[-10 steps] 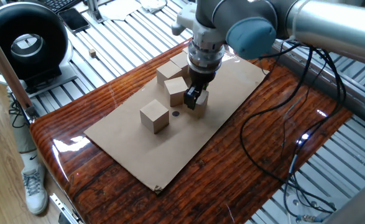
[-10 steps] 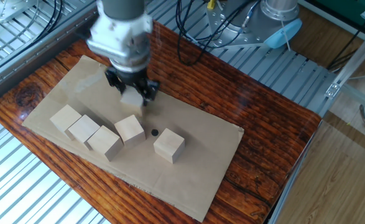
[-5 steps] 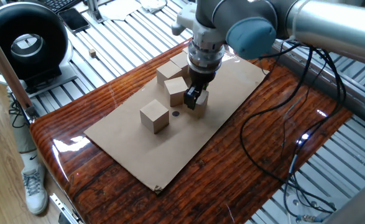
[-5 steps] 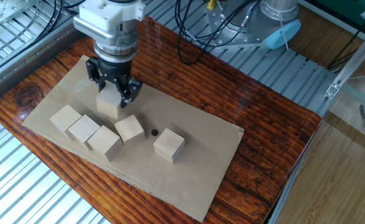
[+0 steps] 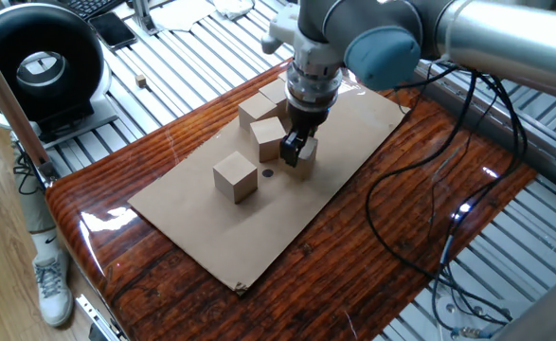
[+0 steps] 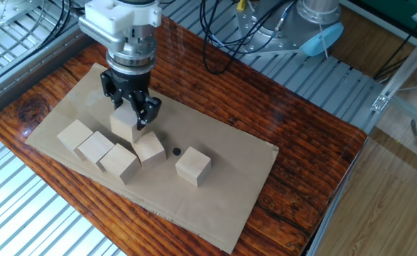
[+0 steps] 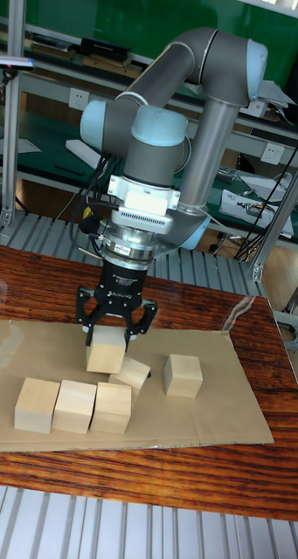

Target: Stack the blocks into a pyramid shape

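Note:
My gripper (image 6: 129, 112) is shut on one tan wooden block (image 6: 125, 124) and holds it low over the cardboard sheet (image 6: 215, 192), just behind a row of three blocks (image 6: 96, 147). The tall fixed view shows the held block (image 7: 106, 351) between the fingers (image 7: 86, 325), its bottom close to the row's tops (image 7: 75, 404). A tilted block (image 6: 150, 147) lies right beside the held one. A lone block (image 6: 193, 166) sits further right. In one fixed view the gripper (image 5: 296, 147) hides most of the held block. That block is clear of the sheet.
A small black dot (image 6: 174, 151) marks the sheet between the tilted and lone blocks. The sheet lies on a glossy wooden table (image 6: 300, 156) with black cables (image 5: 420, 218) trailing over its edge. A round black device (image 5: 41, 66) stands off the table.
The gripper has carried its block left and up, from behind the tilted block to just behind the row of three. The other blocks have not moved.

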Tool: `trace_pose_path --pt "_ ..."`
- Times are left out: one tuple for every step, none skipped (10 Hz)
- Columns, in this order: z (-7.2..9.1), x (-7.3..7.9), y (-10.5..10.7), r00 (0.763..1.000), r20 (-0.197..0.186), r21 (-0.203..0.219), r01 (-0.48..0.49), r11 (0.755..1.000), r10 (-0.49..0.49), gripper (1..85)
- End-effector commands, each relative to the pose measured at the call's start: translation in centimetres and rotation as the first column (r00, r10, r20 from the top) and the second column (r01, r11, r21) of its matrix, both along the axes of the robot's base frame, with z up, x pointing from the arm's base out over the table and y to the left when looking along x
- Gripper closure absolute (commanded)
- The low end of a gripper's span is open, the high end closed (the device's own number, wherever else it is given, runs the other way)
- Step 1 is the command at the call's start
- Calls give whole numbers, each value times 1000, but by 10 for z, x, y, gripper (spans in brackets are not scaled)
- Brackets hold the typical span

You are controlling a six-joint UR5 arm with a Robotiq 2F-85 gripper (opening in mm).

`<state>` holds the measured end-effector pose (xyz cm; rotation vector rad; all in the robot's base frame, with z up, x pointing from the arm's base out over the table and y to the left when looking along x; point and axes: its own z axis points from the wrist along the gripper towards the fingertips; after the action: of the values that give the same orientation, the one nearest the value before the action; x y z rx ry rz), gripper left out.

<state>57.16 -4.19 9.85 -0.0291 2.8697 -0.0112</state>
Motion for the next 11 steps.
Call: trace_pose_path --pt "4 9 -8 999 18 -11 29 1000 -28 847" --pt "19 26 -28 1000 6 -42 29 999 -29 847" --pt "33 45 -51 1000 10 -89 16 996 -15 847" --pt "36 59 -52 999 42 -87 19 996 -16 847" --pt "35 69 -45 997 70 -55 42 998 -38 847" --pt "40 89 -44 989 137 -44 53 998 -46 847" --pt "38 89 -44 989 131 -36 73 997 -67 847" --pt "31 80 -47 990 85 -33 116 993 -113 847" --pt "20 57 -53 984 -19 -62 175 983 -176 847" --pt "12 47 -60 982 -74 -97 165 982 -172 847" --pt "7 51 -64 985 -76 -114 144 983 -153 847"
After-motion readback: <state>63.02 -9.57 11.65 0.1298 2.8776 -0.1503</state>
